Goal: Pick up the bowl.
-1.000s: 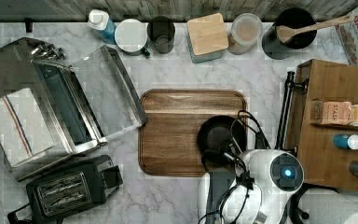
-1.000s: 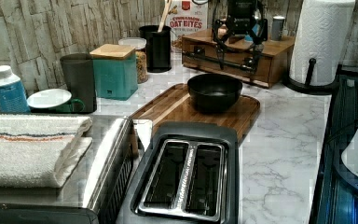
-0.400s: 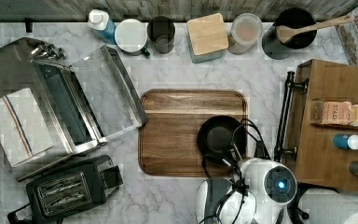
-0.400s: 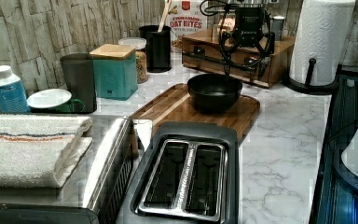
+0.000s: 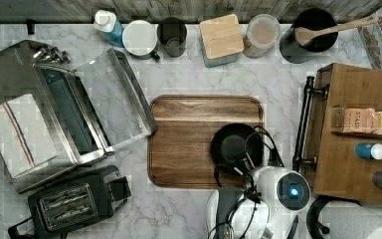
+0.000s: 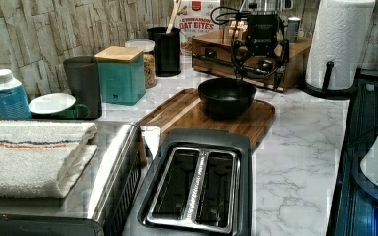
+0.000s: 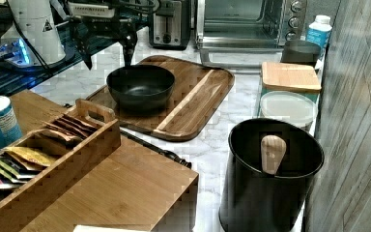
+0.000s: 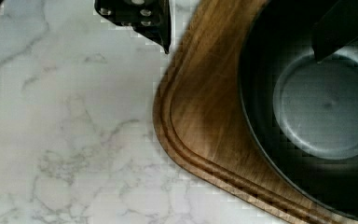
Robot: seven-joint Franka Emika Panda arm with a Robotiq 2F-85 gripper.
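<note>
The black bowl [image 5: 233, 148] sits on the wooden board [image 5: 189, 144], toward the top view's lower right corner of the board; it also shows as the bowl [image 6: 226, 96], the bowl [image 7: 140, 86] and the bowl [image 8: 321, 107]. My gripper [image 7: 105, 57] hangs open just above the bowl's rim on the side nearest the arm [image 5: 281, 191]. In the wrist view the gripper [image 8: 242, 23] has one finger [image 8: 142, 18] beyond the board's corner and the other over the bowl's inside. The gripper [image 6: 257, 69] holds nothing.
A wooden tea rack [image 5: 358, 124] stands some way from the board in the top view's right. A black canister with a spoon [image 5: 311, 32], jars and a grey cup [image 5: 171, 35] line the back wall. A toaster oven [image 5: 79, 109] and toaster [image 5: 72, 201] stand at the top view's left.
The gripper has come down toward the bowl in the left view. In the top view the arm has drawn slightly toward the bottom, uncovering more of the bowl. The bowl has not moved.
</note>
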